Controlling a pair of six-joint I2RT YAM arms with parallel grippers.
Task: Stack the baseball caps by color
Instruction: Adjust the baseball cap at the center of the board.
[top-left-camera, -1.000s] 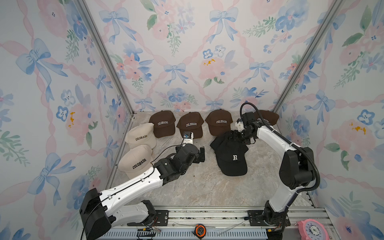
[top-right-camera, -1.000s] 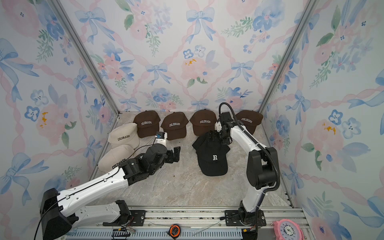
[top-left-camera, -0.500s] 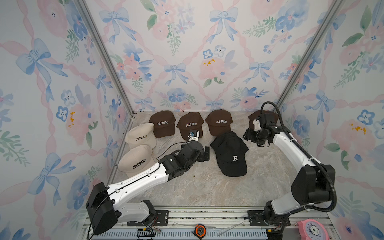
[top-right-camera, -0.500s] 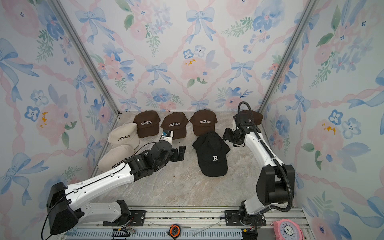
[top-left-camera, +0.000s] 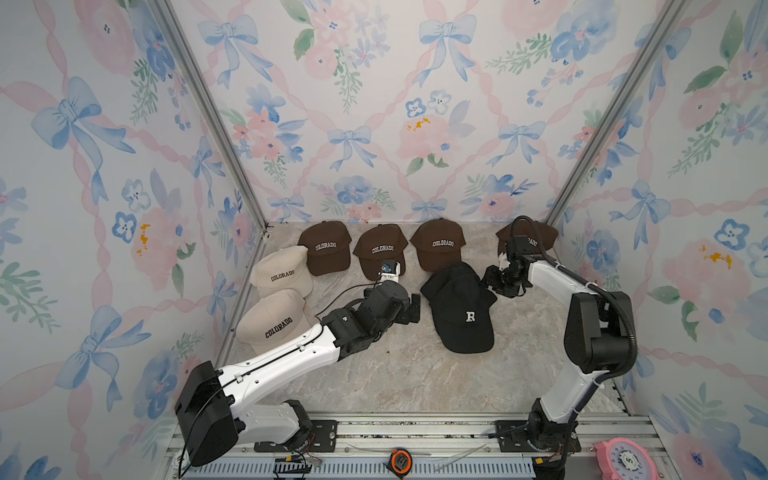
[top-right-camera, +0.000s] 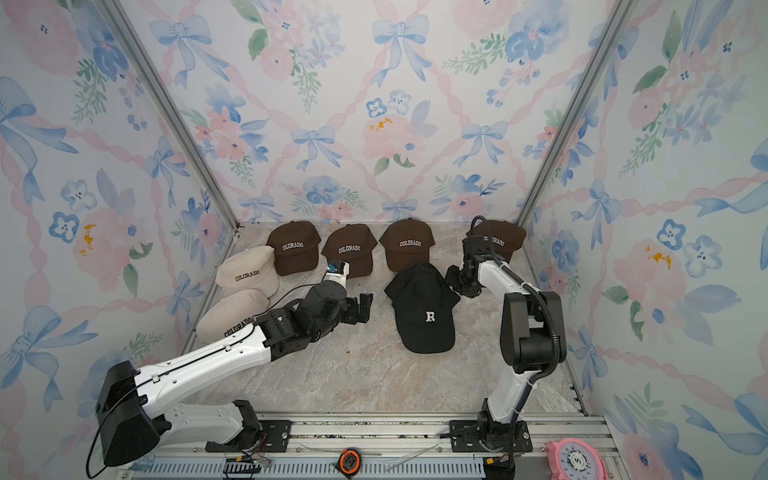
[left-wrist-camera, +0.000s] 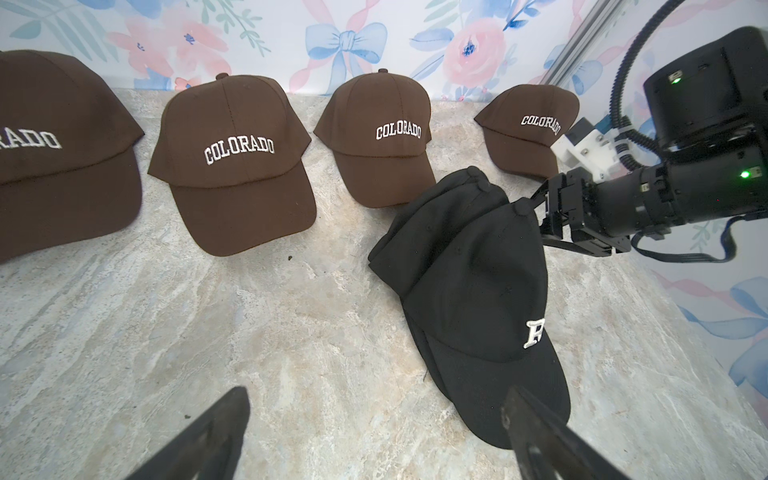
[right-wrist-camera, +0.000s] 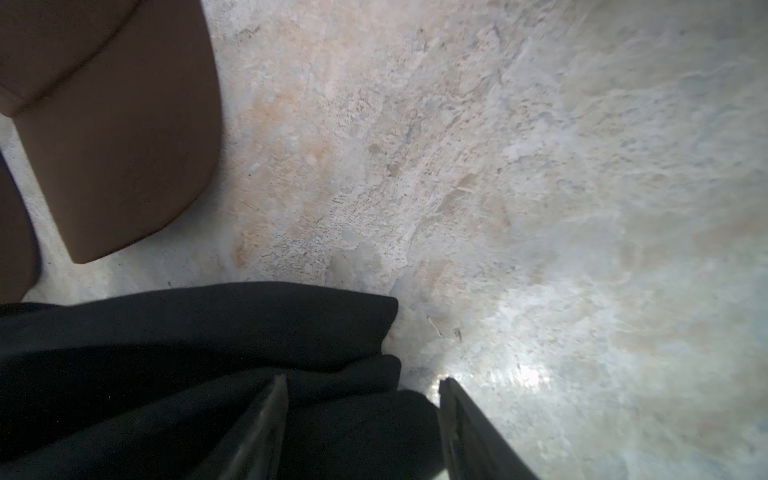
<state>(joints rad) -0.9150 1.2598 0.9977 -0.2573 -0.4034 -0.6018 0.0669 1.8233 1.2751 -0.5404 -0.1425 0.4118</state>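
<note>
Clearly soft and light, the black cap stack (top-left-camera: 459, 309) lies centre-right, best pinched at its stiff brim, while the right gripper (left-wrist-camera: 540, 216) straddles its rear edge, grip uncertain, and the left gripper (top-left-camera: 411, 308) gapes empty.

Left arm: the white-and-black left arm (top-left-camera: 286, 365) rose from its base at lower left of a top view and reached toward frame centre, held low and nearly level.
Left gripper: the black parallel left gripper (top-left-camera: 413, 308) pointed right, jaws spread wide with nothing between them.
Right arm: the white-and-black right arm (top-left-camera: 582, 332) stood upright at lower right, its forearm angled up-left toward the middle.
Right gripper: the black parallel right gripper (left-wrist-camera: 540, 220) sat right of centre, jaws partly apart, their hold unclear.
</note>
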